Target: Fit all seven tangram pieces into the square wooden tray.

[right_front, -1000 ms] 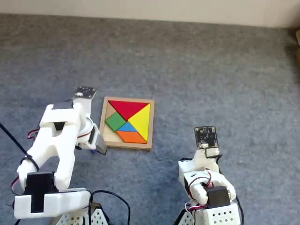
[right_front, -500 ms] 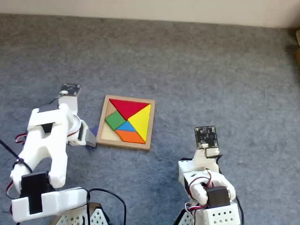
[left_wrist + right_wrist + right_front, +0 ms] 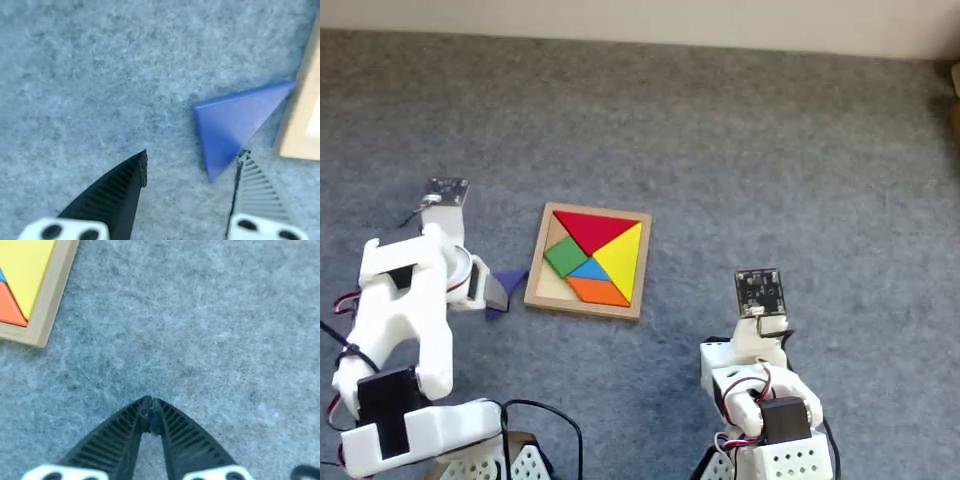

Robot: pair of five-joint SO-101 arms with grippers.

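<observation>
**Mia:** Where is the puzzle up to?

**Tom:** Five pieces sit in the square wooden tray. There is a big red triangle, a big yellow triangle, a green square, a little light blue triangle and an orange slanted piece. A dark blue wooden triangle lies flat on the grey carpet just outside the tray. One of its corners is right up against the rim.

**Mia:** What about the left gripper?

**Tom:** The left gripper hangs over the blue triangle with its fingers spread wide, holding nothing. Its grey finger is just beside the long edge of the triangle. Its black finger is over bare carpet.

**Mia:** So which step is this?

**Tom:** I think it is picking up the blue triangle. The fingers need to go down on both sides of it and squeeze. Then the piece must be lifted over the rim and put in the bare spot in the tray corner near that arm.

**Mia:** Could anything get in the way?

**Tom:** The rim is very close, so the grey finger might bump it. The piece is flat, so it may slip. It may need turning to fit.

**Mia:** And the other arm?

**Tom:** The right gripper is squeezed tight with nothing in it. It is over the carpet, well apart from the tray.
</observation>
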